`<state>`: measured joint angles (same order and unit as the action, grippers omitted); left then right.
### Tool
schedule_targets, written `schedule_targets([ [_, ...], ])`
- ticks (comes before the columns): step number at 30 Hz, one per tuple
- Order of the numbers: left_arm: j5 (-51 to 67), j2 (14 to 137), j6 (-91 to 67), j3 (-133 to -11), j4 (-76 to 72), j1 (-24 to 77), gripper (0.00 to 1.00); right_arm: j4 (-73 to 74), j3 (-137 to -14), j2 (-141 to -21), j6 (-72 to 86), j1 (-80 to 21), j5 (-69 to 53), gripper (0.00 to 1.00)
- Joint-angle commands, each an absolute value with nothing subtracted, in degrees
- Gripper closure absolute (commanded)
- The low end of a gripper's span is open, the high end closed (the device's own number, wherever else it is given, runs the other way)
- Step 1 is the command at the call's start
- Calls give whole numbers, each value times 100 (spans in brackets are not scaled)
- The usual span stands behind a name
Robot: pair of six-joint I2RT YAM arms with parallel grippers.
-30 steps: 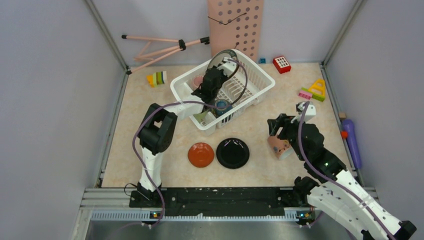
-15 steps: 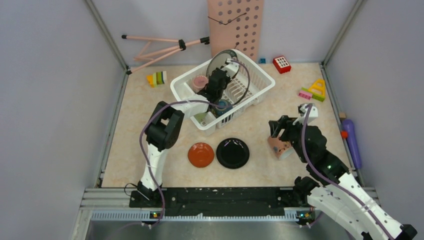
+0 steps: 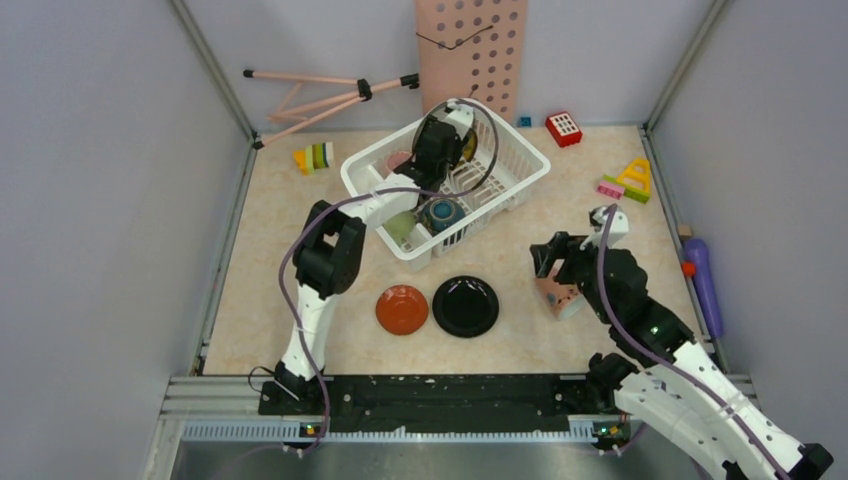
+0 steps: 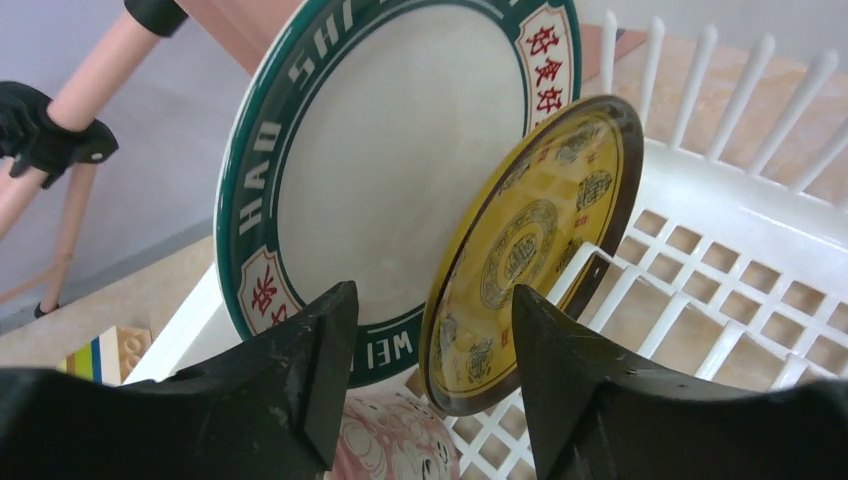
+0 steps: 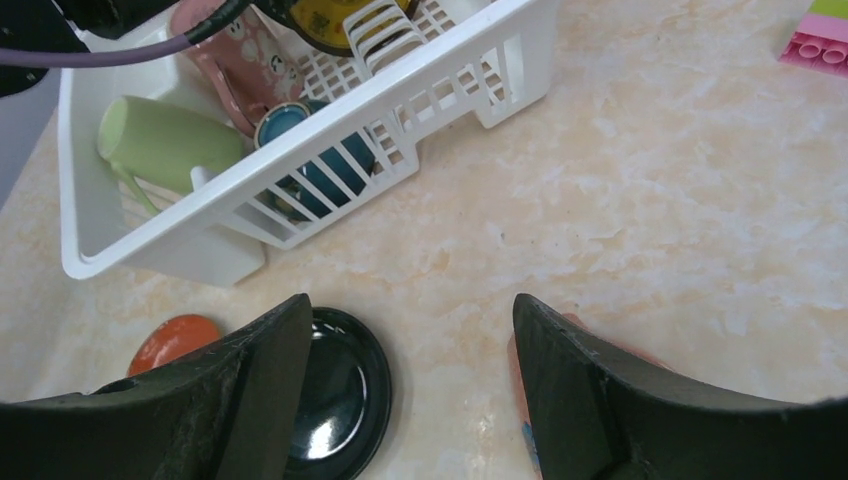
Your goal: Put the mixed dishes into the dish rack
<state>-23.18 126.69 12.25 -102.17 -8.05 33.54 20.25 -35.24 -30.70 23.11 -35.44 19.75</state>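
The white dish rack (image 3: 520, 160) stands at the back centre. My left gripper (image 4: 432, 340) hovers open inside it. An olive-yellow dish (image 4: 530, 250) stands on edge in the dividers just beyond the fingers, beside the upright teal-rimmed plate (image 4: 400, 150). A pink cup (image 4: 385, 440) lies below. A blue bowl (image 3: 441, 213) and a pale-green cup (image 3: 402, 228) sit in the rack's near end. On the table lie a red saucer (image 3: 402, 309) and a black plate (image 3: 465, 306). My right gripper (image 3: 555, 262) is open over a pink cup (image 3: 557, 295) lying on its side, which shows beside the right finger (image 5: 600, 400).
A pink perforated board (image 3: 470, 50) and a pink folding stand (image 3: 320, 95) lean at the back wall. Toy blocks lie at the rack's left (image 3: 314, 157), behind it (image 3: 564, 128) and at right (image 3: 628, 180). A purple tube (image 3: 703, 280) lies along the right edge.
My left gripper has moved toward the back of the rack and opened, letting go of the yellow dish, which now stands in the dividers. The right gripper has opened slightly wider.
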Motion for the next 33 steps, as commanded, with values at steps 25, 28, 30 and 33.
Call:
schedule_targets([
  [25,-434,9058,-1706,-9119,1684,3325,9,1844,-3358,-5450,2825,-3533,-392,19],
  [28,188,8296,-2016,-8409,1634,3328,8,1715,-3314,-5678,3010,-3533,-485,19],
  [30,504,7849,-2077,-7860,1483,3330,8,1681,-3348,-5846,3120,-3533,-586,19],
  [33,538,7396,-2198,-7085,1363,3326,8,1687,-3470,-6231,3212,-3525,-749,19],
])
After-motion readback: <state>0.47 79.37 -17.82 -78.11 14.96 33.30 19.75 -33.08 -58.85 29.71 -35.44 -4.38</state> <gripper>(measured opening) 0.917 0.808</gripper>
